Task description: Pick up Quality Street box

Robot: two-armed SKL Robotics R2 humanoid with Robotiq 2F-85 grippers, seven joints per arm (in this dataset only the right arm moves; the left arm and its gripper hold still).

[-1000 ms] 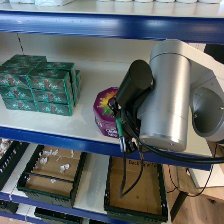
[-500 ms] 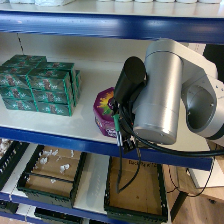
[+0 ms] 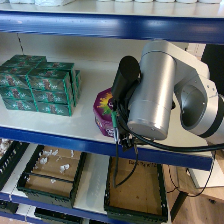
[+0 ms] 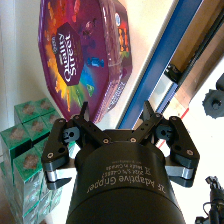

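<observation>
1. Shelving [image 3: 100, 137] with blue edges carries everything – the white middle shelf holds the goods, and below it sit two dark crates.
2. Crates on the lower level: the left crate [image 3: 30, 170] holds small pale items on a brown base, too small to name; the right crate [image 3: 112, 192] shows only a brown cardboard-like floor.
3. Right arm [image 3: 160, 90], a bulky silver-grey cylinder with a black link in front, reaches in from the robot's right and hides the right part of the tub in the head view.
4. Stacked green boxes [image 3: 40, 85] stand in a block on the left of the middle shelf, well apart from the tub.
5. Quality Street box [image 4: 85, 55] – a purple octagonal tub – rests near the front edge of the middle shelf, just beside the arm.
6. Right gripper [image 4: 117, 117] points at the tub's near side; its two fingers [image 4: 82, 117] stand spread wide and hold nothing, seemingly just short of the tub wall.
7. Writing: "Quality Street" in white script on the lid's dark oval amid a rainbow burst; "Adaptive Gripper" can be read on the black gripper body.
</observation>
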